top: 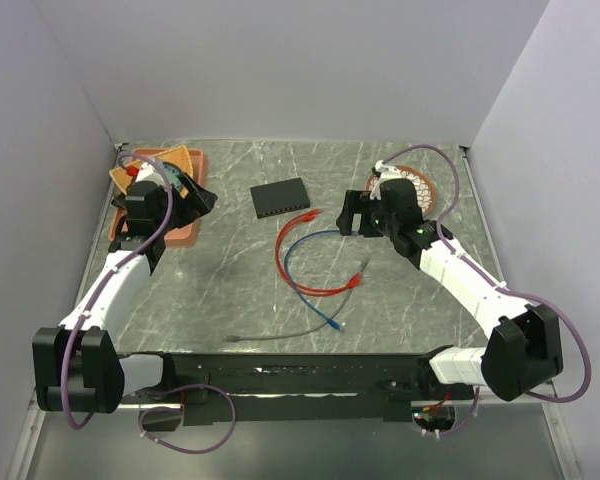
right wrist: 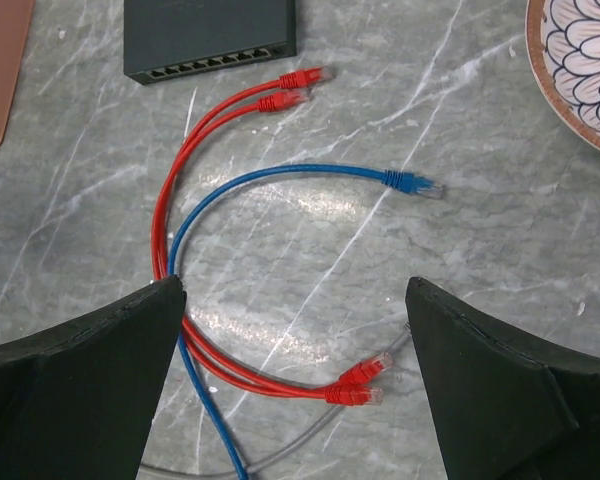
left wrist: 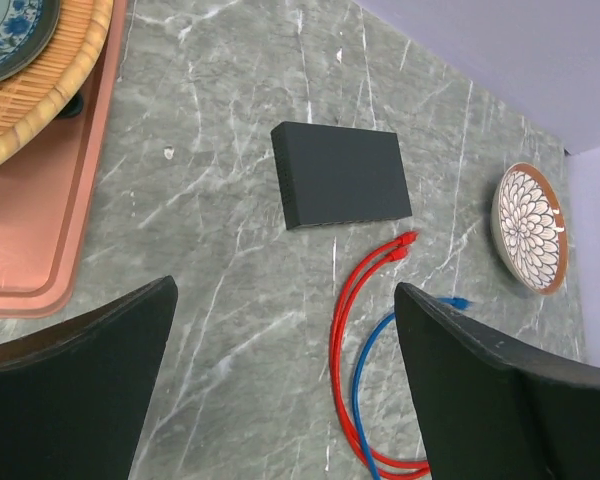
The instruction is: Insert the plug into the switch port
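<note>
Nesting in wicker basket (left wrist: 50,95): blue-patterned plate (left wrist: 5,30)

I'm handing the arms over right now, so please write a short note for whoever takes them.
The left gripper is open and empty, hovering left of the flat black rectangular switch box.
The right gripper is open and empty, above the cables.
The row of square ports has no plug in it.
The two red cables have end plugs lying close to that row, not inserted. The blue cable and thin grey cable lie loose.
Done: nothing yet.
Left: grasp a plug, line it up, push it into a port.
</note>
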Controlling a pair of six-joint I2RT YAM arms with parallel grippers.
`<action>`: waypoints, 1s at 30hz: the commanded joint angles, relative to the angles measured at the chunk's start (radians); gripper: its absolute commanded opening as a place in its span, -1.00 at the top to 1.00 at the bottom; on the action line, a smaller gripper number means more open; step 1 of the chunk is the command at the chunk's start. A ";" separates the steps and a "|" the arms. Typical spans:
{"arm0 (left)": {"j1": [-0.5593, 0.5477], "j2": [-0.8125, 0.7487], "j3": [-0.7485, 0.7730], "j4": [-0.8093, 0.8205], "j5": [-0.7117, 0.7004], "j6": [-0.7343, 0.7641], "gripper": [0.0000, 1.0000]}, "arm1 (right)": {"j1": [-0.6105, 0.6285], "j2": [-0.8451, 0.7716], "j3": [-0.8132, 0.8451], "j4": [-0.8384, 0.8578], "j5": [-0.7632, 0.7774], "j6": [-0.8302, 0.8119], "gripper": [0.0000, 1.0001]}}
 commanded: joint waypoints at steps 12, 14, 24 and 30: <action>-0.147 0.075 0.144 -0.053 -0.070 0.065 -0.92 | 0.008 -0.014 -0.015 -0.027 0.018 0.019 -0.98; -0.224 0.140 0.207 -0.101 -0.132 0.089 -0.92 | 0.008 -0.024 -0.024 -0.030 0.014 0.018 -0.99; -0.475 0.487 0.452 -0.275 -0.271 0.134 -0.93 | 0.008 -0.078 -0.092 -0.042 0.005 0.019 -0.99; -0.617 0.650 0.547 -0.332 -0.379 0.152 -0.95 | 0.006 -0.080 -0.119 -0.044 -0.008 0.018 -0.99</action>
